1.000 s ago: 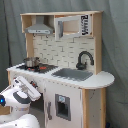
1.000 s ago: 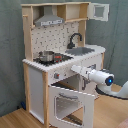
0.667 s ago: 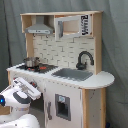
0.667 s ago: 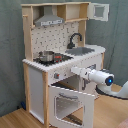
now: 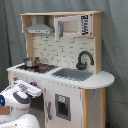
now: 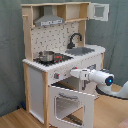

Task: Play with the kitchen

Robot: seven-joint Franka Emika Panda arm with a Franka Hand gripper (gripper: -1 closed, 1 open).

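While the arm reaches in low, the pincer (image 6: 71,73) sits right at the front panel of the kitchen (image 6: 60,55), just under the stove (image 6: 50,58) edge and above the oven door (image 6: 70,102), which hangs wide open toward the camera in the second exterior view. Can't tell if the fingers are apart or together; they blur into the panel. In the first exterior view the pincer (image 5: 35,89) sits at the kitchen's (image 5: 65,60) front, w/ the white arm (image 5: 17,102) below and to the first exterior view's left of it.

Above the pincer: small metal pot (image 6: 46,55) on the stove. Further up, grey hood (image 6: 49,21) and dotted backboard (image 6: 55,35). Up and to the second exterior view's right of the pincer: sink (image 6: 82,51) w/ black faucet (image 6: 75,39), and at top a cabinet door (image 6: 100,11) swung open.

Kitchen stands on a wood floor (image 6: 15,119), well below the pincer. Behind everything, a grey-green curtain (image 6: 11,50) fills the backdrop in both exterior views.
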